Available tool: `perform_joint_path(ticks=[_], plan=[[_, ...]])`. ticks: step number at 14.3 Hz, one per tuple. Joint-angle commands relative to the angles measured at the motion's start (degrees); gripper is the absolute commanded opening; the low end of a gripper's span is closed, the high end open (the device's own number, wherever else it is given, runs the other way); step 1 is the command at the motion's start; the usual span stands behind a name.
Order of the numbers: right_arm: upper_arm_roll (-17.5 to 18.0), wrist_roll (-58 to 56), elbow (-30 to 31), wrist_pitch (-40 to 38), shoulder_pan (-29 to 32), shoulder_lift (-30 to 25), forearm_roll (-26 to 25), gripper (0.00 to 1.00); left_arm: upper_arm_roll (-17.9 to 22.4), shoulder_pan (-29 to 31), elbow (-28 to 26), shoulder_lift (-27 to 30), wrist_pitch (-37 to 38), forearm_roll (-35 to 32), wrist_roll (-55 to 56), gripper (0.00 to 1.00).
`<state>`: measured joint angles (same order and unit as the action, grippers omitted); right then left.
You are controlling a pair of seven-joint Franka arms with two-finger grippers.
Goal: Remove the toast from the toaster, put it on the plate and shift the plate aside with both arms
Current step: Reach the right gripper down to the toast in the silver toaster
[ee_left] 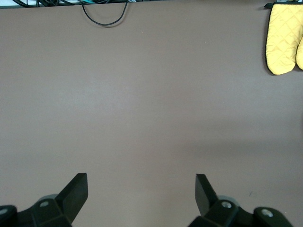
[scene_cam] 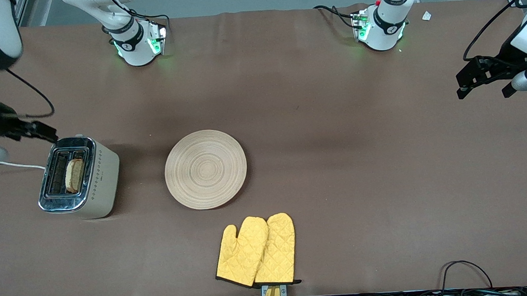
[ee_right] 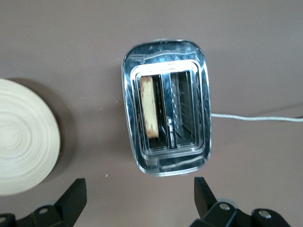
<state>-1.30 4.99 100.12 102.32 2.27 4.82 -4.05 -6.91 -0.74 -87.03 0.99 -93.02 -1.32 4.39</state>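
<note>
The toast stands upright in one slot of the chrome-topped toaster at the right arm's end of the table. It shows in the right wrist view too. The round light-wood plate lies flat and bare beside the toaster, toward the table's middle; its edge shows in the right wrist view. My right gripper is open and empty, up in the air over the table just off one short end of the toaster. My left gripper is open and empty, high over bare table at the left arm's end.
A pair of yellow oven mitts lies near the table's front edge, nearer to the front camera than the plate; it also shows in the left wrist view. The toaster's white cord runs off toward the table's edge. A black cable loop lies at the front edge.
</note>
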Motion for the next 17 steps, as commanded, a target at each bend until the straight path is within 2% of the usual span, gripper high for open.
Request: perform_joint_path(ticks=[1,4,6,7,8,9,15,17], plan=[[0.34,-0.25,-0.45,4.45,2.03,5.53,-0.61,1.0,-0.12,0.04,1.34,-0.55,0.74,-0.7,0.35,1.0],[0.25,-0.16,-0.45,8.33,2.03,11.95,-0.78,1.0,-0.03,0.04,1.34,-0.55,0.74,-0.7,0.35,1.0],[0.34,-0.16,-0.36,9.04,1.86,14.07,-0.78,1.0,-0.03,0.04,1.34,-0.55,0.74,-0.7,0.27,1.0],[0.34,-0.25,-0.36,8.87,1.77,14.34,-0.78,0.91,-0.03,0.04,1.34,-0.55,0.74,-0.7,0.27,1.0],[0.34,-0.25,-0.36,8.26,1.07,14.6,-0.78,0.33,-0.03,0.04,1.34,-0.55,0.74,-0.7,0.27,1.0],[0.34,0.27,-0.45,7.55,-0.24,14.78,-0.96,0.0,-0.03,0.04,1.34,-0.55,0.74,-0.61,0.27,1.0],[0.34,-0.25,-4.4,6.67,1.59,15.05,-0.78,0.0,-0.03,0.04,1.34,-0.55,0.74,-0.7,0.27,1.0],[0.51,0.45,-10.26,0.56,0.28,15.05,-0.69,0.0,-0.03,0.04,1.34,-0.55,0.74,-0.61,0.27,1.0]])
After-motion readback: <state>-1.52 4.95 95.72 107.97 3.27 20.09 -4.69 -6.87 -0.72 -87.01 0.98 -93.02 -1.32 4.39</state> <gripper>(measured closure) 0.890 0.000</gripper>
